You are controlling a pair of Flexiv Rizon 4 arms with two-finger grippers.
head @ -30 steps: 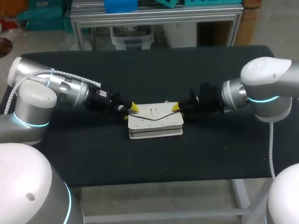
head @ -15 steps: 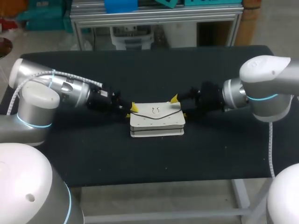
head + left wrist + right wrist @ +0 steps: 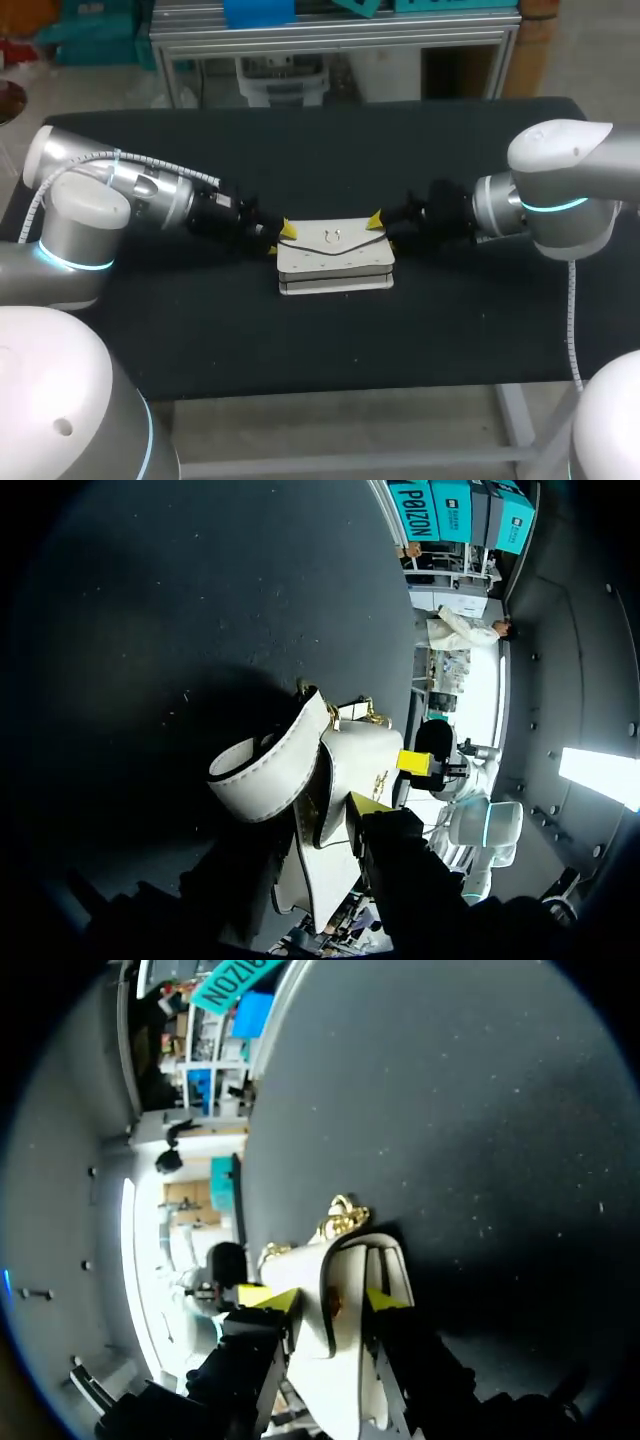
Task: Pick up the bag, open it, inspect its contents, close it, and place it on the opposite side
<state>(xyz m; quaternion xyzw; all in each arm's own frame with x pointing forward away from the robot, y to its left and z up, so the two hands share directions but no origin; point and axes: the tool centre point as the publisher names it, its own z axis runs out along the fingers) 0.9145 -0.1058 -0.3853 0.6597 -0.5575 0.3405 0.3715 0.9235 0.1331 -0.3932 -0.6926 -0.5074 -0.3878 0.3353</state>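
Nearest me is bare black table point(image 3: 330, 340). Beyond it the white bag point(image 3: 335, 265) lies flat in the middle, its long axis running left to right and a small gold clasp point(image 3: 336, 237) toward its far edge. Each short end of the bag has an arm at it: my left gripper point(image 3: 281, 238) at the left end and my right gripper point(image 3: 325, 1300) at the right end, both low and pointing inward along that long axis. From the right wrist I see the two yellow tips pressed against the bag's end from either side, so I take that gripper to be pinching the bag. From the left wrist, the bag's end and its white stitched strap point(image 3: 268, 772) sit right ahead of that gripper, but I cannot tell whether it has closed on them. Neither arm is nearer than the other. I judge the pick-up needs a level lift from both ends, or the bag will tilt.
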